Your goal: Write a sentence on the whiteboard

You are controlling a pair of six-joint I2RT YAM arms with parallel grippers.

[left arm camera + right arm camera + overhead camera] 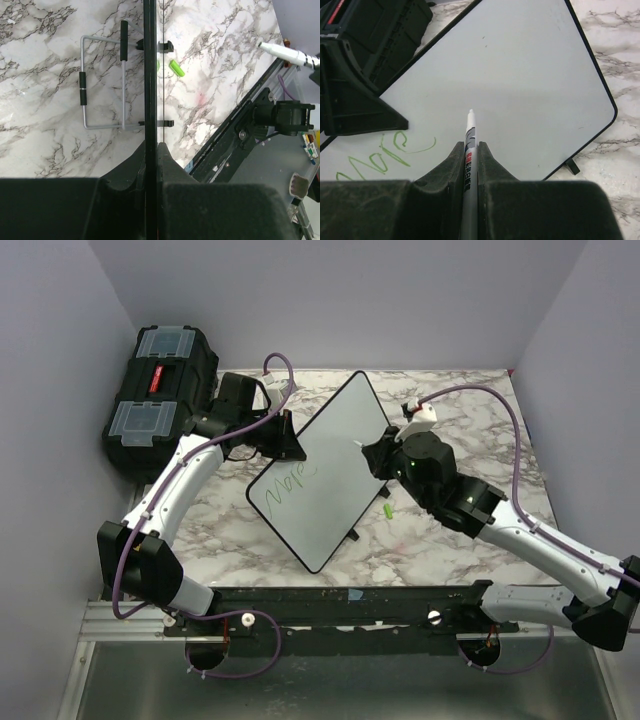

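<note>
Left gripper [286,436], upper left of centre in the top view, is pressed together on the upper-left edge of the whiteboard [325,465], which stands turned like a diamond mid-frame on the marble table [450,555]. The sentence [286,484], one green scrawled word, sits at the board's lower left. Right gripper [376,456], just right of the board, pinches a marker [362,446] aimed at the white face. A green cap [387,510] lies below it, and a black toolbox [160,390] fills the upper left corner.

In the left wrist view the board runs edge-on up the middle of the frame, clamped between both fingers at the bottom. A wire stand [100,85] shows at left; the marker enters at upper right.

In the right wrist view the marker rises from the bottom centre between the closed fingers. Whether its tip touches the board cannot be told. The green writing is at lower left.
</note>
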